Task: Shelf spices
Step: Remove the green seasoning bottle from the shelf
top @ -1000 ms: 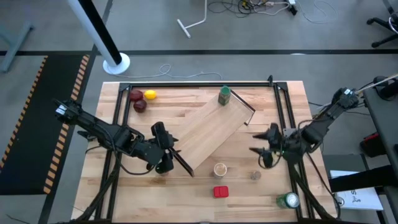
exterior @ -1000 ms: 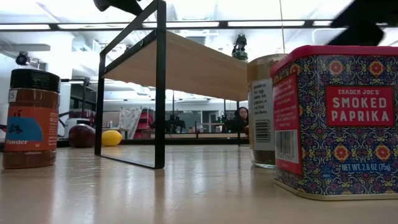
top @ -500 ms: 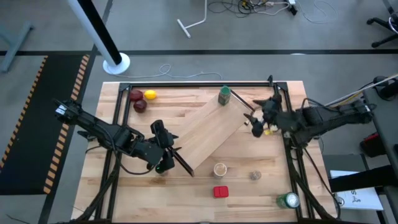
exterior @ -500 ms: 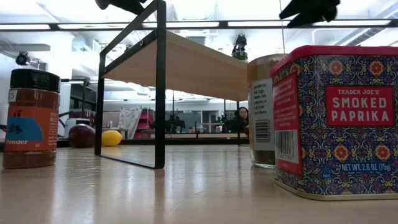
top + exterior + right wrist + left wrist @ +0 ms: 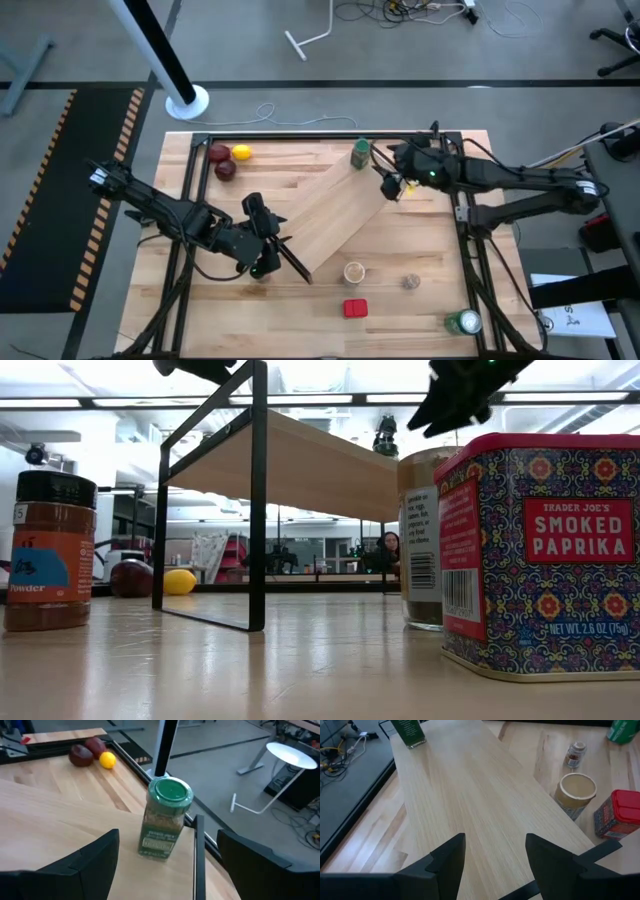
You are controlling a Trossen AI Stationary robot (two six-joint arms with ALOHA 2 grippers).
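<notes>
On the left, two dark red fruits [image 5: 222, 161] and a yellow one [image 5: 241, 153] are seen near the far corner of the tabletop [image 5: 300, 300]. The left gripper [image 5: 276, 240] is placed over the near end of the shelf [image 5: 335, 208], by its black rail [image 5: 292, 262]; in its wrist view the fingers [image 5: 451, 860] are set a modest way apart above the bare board, and nothing is held between them. The black-lidded jar [image 5: 48, 550] is seen in the low view, standing upright on the tabletop beside that rail.

In the middle, the shelf is laid diagonally across the tabletop. The green-lidded jar [image 5: 360, 154] is stood upright on its far corner. Off the shelf, towards the front, the tan cylindrical jar [image 5: 353, 272] and the red boxy tin [image 5: 355, 308] are stood on the tabletop, with the tiny grey-lidded jar [image 5: 410, 283] a little further right.

On the right, the right gripper [image 5: 390, 180] is held just beside the green-lidded jar, fingers [image 5: 95, 860] spread wide to either side of it, apart from it. A green drink can [image 5: 464, 322] is standing at the front right corner.
</notes>
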